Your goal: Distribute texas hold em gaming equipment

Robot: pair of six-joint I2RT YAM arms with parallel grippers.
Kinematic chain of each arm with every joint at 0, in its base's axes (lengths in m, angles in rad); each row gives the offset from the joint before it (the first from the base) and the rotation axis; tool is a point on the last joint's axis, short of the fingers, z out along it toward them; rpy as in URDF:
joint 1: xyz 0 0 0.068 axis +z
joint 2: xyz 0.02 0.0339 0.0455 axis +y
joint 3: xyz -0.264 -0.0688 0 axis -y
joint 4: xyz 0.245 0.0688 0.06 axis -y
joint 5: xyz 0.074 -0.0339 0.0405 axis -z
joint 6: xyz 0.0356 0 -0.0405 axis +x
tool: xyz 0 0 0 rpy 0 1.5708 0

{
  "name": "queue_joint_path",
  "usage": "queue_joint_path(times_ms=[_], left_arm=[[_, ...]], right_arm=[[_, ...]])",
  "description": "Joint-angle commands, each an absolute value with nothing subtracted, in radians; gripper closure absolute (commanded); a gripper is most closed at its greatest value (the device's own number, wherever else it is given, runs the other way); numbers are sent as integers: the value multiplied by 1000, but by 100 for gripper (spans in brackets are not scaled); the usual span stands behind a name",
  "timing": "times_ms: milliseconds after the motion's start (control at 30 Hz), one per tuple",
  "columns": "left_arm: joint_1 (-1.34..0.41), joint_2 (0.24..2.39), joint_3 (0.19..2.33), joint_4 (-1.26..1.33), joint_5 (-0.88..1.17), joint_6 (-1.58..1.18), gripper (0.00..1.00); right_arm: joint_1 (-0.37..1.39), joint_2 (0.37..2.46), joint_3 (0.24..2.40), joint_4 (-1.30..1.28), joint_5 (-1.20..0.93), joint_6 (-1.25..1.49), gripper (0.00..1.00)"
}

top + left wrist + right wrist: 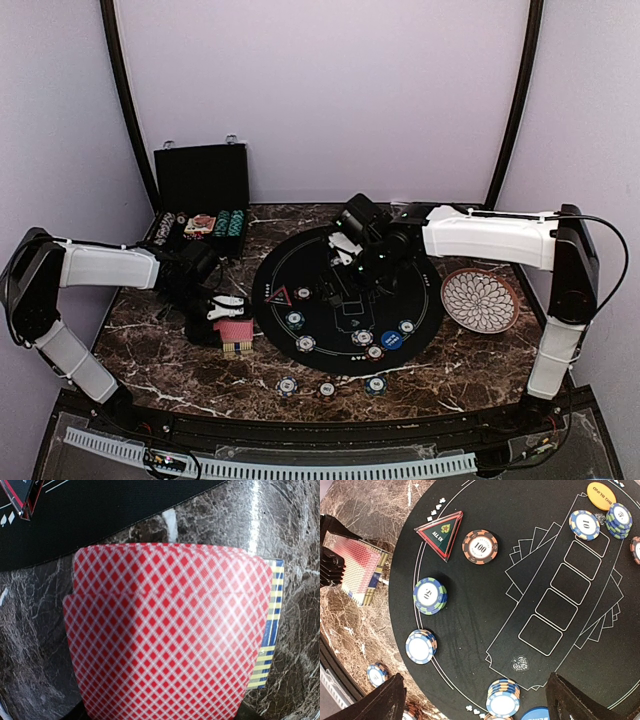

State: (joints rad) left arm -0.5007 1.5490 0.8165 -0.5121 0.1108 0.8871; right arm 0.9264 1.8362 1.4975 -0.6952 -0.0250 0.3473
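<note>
My left gripper (222, 312) is shut on red-backed playing cards (235, 332) just above the marble, left of the round black mat (345, 250). In the left wrist view the bent cards (170, 630) fill the frame and hide the fingers; a blue-and-yellow striped card box (270, 630) lies under them. My right gripper (345, 275) hovers open and empty over the mat (470, 630). Below it are chip stacks (430, 596), (421, 646), (502, 700), a 100 chip (480, 546), an orange button (601, 496) and a blue button (537, 715).
A black case (202, 180) with chips stands open at the back left. A white petal-pattern plate (480, 298) sits right of the mat. A red triangular "ALL IN" marker (440, 532) lies on the mat. Three chips (327, 389) lie on the marble in front.
</note>
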Motion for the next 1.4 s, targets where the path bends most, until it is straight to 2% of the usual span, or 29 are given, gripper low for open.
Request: queue_joint_path(times_ms=[0,400,633,1033,1367], left_arm=[[-505,1546,794,-495,75,876,100],[-505,1437,858,-593,122,870,100],[-505,1416,956,-693,163,850,100],[-505,1455,1209,-819,283,753,100],[-508,1492,1295,-856,301,735,100]], right_arm=[[917,1806,1495,-666,-33,363,1],[898,1811,1493,-608,-109,413,2],[881,1814,1488,-510,-249,483,3],[835,1899,1495,-165,-623,730,1],[836,1980,1497,75,-774,894,1]])
